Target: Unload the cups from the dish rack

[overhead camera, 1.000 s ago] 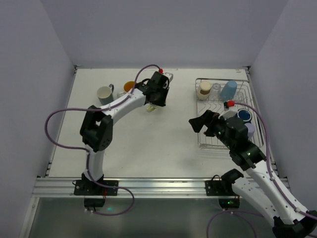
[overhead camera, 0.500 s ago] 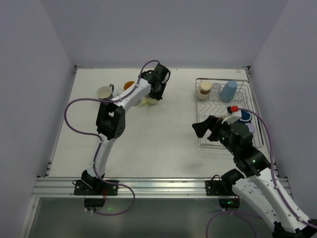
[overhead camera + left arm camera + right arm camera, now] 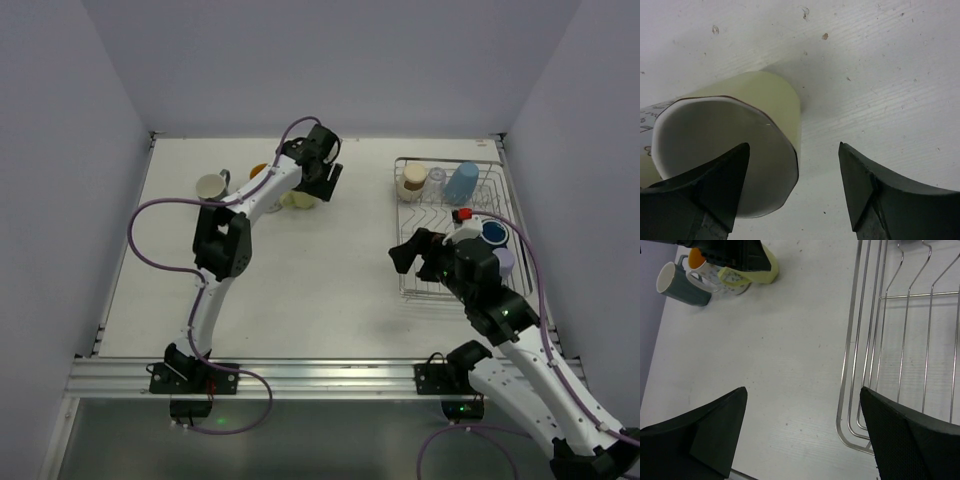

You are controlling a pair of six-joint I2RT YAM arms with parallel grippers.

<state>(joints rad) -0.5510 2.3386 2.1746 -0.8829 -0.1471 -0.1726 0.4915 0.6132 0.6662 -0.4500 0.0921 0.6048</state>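
Grey mug (image 3: 211, 188) and orange-lined mug (image 3: 260, 172) stand far left on the bench (image 3: 300, 290). Your left gripper (image 3: 793, 150) is parted at the pale yellow cup (image 3: 775, 95), one finger across its mouth and the other clear, gripping nothing. Your right gripper (image 3: 802, 395) is wide open and empty beside the dish rack (image 3: 450, 205), which holds a cream cup (image 3: 411, 180) and a light blue cup (image 3: 462, 182).

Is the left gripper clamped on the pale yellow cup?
No: the left gripper stands open, one finger over the mouth of the pale yellow cup, the other clear of its wall.
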